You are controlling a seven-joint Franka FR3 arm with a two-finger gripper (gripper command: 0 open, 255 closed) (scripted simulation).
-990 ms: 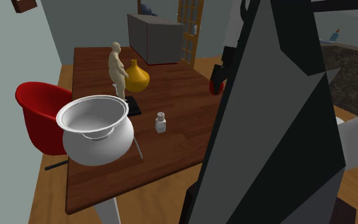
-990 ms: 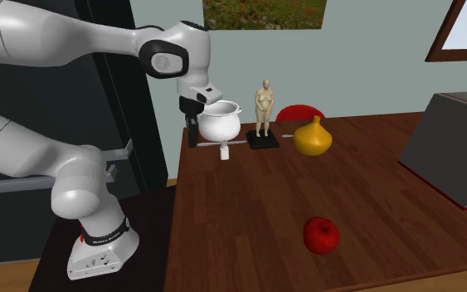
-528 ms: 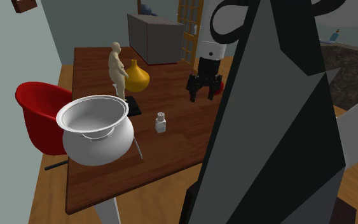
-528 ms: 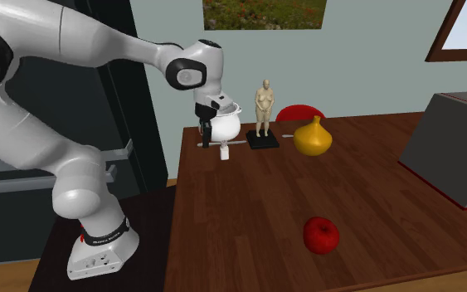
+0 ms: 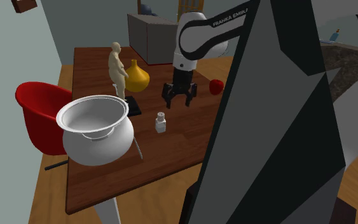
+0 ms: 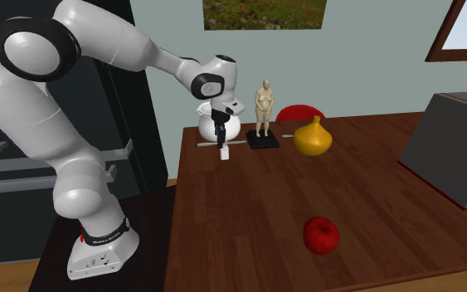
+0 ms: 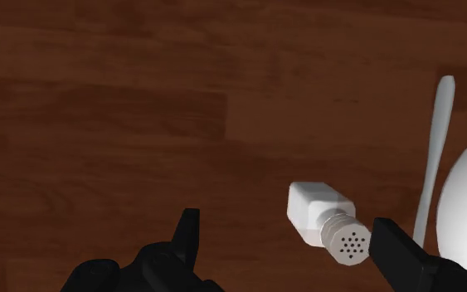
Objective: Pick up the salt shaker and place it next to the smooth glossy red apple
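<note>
- Our black two-finger gripper [image 7: 287, 228] hangs wide open, empty.
- The upright white square salt shaker [image 7: 323, 221] stands below, between the fingers, off-centre toward one.

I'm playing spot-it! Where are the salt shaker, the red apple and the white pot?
salt shaker [image 7: 318, 214], wrist view, its white body.
red apple [image 6: 321, 236], second exterior view, its middle.
white pot [image 5: 101, 141], shoulder view, its outer wall.

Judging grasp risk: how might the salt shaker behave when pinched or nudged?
The salt shaker looks rigid and small, probably light. Standing tall on a narrow base, it may tip if nudged. Its flat-sided body likely won't roll.
</note>
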